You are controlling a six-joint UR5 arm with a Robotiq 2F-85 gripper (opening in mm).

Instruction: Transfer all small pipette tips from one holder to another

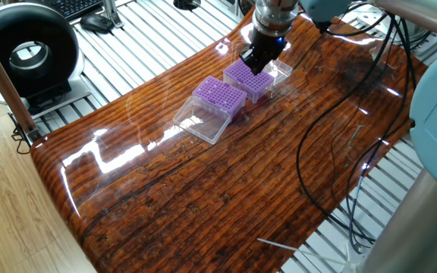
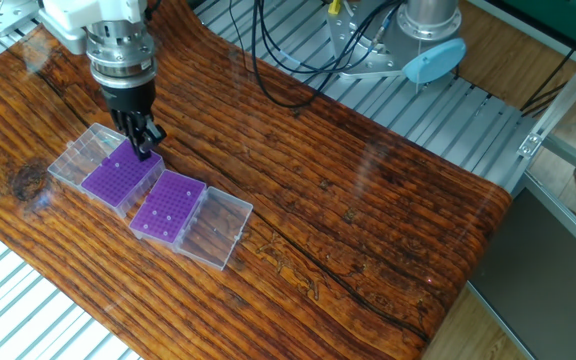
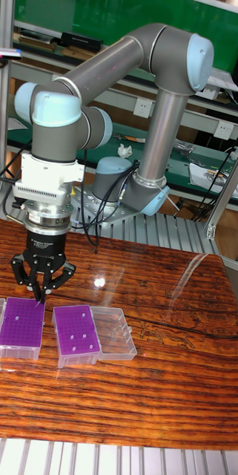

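1. The gripper [image 2: 143, 143] hangs just above the back edge of the purple box [image 2: 119, 178] nearest the arm, its two dark fingers drawn close together and pointing down. Whether a tip is pinched between them I cannot tell; nothing pale shows at their ends in any view.
2. Most of the small pipette tips [image 2: 167, 214] that can be made out are a few pale dots in the top of the other purple box [image 2: 168, 206], which sits just beside the first. In the tall fixed view they [image 3: 77, 341] are scattered, not a filled grid. The box under the gripper shows just one pale dot, like those in the other box.
3. Likely trouble: a tip this slender could slip or tilt in the fingers, or come down between holes instead of into one, since the holes are tightly packed.
4. A descent slightly off line could press a finger on the rack face and push the whole box, which looks light, along the glossy table [image 2: 388, 230].
5. Each box has a clear hinged lid [image 2: 218, 232] lying open flat beside it (thin plastic, hard to see against the wood); a sideways sweep might catch it and drag the box.
6. Materials: box tops are matte purple plastic pierced with a fine dotted grid; bases and lids are transparent; the table is varnished, ridged wood grain with bright reflections
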